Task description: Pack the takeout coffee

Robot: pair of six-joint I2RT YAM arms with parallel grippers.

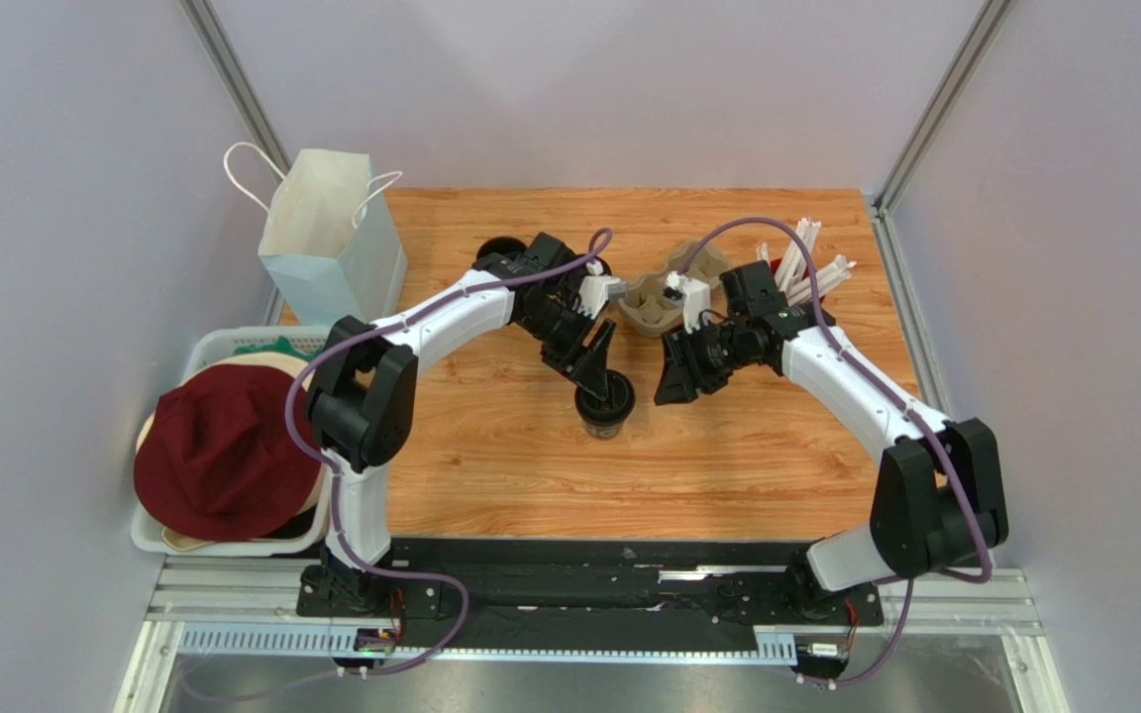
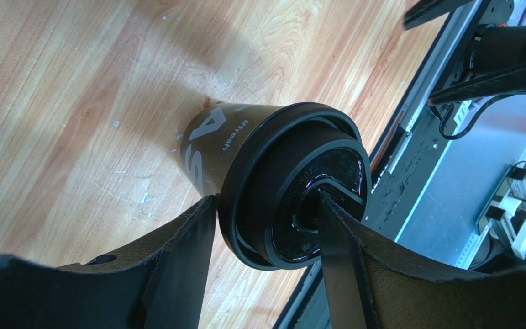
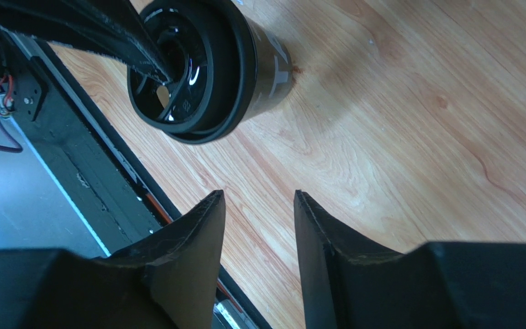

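Here, the takeout coffee [image 1: 605, 404] stands upright at the middle of the surface [image 1: 502, 476], left fingers [image 2: 183, 253] half-open astride its lid rim, grip uncertain, right fingers [image 3: 190, 240] parted and empty just right of it; we judge a firm, level squeeze best before lifting toward the far-left bag [image 1: 327, 238].

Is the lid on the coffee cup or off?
On. The black lid caps the cup, wrapped around its rim in both wrist views.

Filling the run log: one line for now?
cup: lidded, upright on table | left hand: straddling lid edge | right hand: open, empty
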